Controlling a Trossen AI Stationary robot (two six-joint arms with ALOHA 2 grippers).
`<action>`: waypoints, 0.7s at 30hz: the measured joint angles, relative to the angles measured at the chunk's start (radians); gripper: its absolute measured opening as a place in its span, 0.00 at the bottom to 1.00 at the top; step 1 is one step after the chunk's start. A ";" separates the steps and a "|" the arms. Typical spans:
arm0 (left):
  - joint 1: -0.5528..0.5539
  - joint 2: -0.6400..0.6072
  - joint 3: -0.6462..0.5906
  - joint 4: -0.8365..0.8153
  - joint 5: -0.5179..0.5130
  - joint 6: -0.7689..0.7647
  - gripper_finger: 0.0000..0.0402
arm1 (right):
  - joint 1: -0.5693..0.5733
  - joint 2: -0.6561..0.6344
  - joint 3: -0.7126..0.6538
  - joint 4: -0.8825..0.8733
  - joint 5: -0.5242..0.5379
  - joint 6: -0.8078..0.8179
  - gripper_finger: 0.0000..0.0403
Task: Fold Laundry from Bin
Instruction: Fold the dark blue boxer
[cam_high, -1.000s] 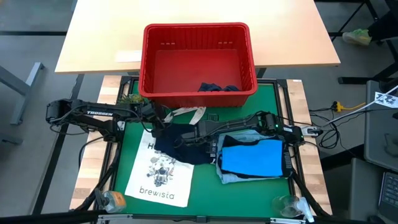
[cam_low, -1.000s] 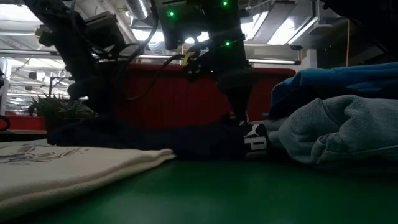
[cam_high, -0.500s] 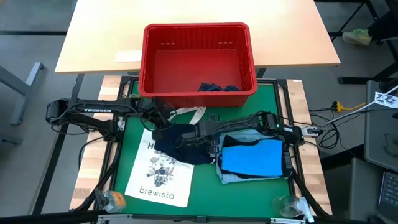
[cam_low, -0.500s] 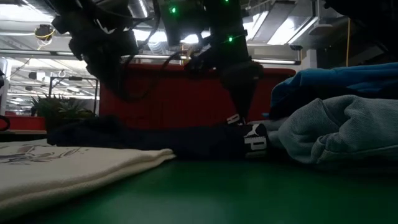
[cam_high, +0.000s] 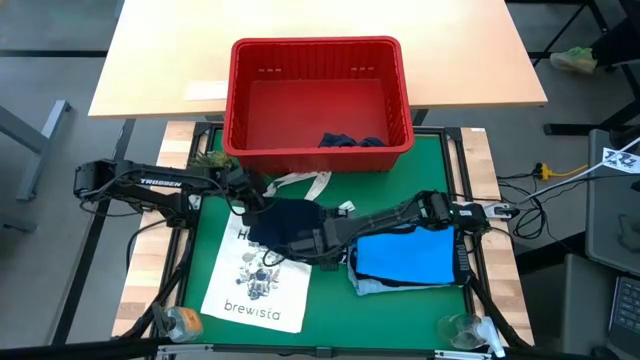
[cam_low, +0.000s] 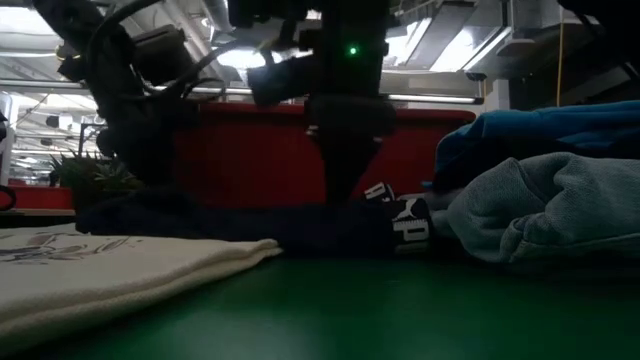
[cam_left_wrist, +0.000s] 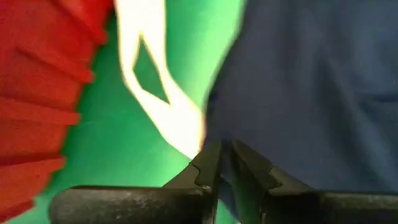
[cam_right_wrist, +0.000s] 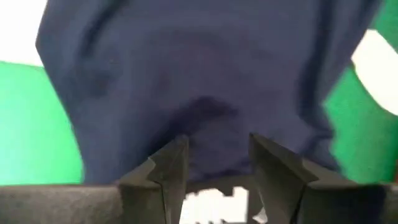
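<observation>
High view showed the job midway: folded pile (cam_high: 405, 258) at lower right, one garment (cam_high: 350, 141) left in the bin (cam_high: 235, 100), navy garment (cam_high: 290, 228) at centre on the worktop (cam_high: 400, 175), left tool (cam_high: 252, 204) pinching its edge, right tool (cam_high: 322, 240) spread over it.

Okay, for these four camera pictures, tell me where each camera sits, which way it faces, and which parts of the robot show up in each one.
High view: overhead, slanting down; both arms, red bin, navy garment.
Low view: table height, level across the green mat; arms drop in from above.
Left wrist view: on left arm; left gripper nearly shut at the garment's edge.
Right wrist view: on right arm; right gripper, jaws apart.
Shared: all four show the navy garment.
</observation>
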 joint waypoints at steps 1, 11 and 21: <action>0.002 0.000 -0.012 0.017 -0.021 0.000 0.07 | 0.006 0.000 -0.017 0.026 -0.011 0.019 0.42; 0.049 0.000 -0.090 0.041 -0.147 0.038 0.01 | 0.022 0.000 -0.125 0.115 -0.127 0.059 0.42; 0.049 -0.033 0.074 -0.173 -0.075 -0.024 0.00 | 0.022 0.001 -0.022 0.043 -0.129 0.054 0.42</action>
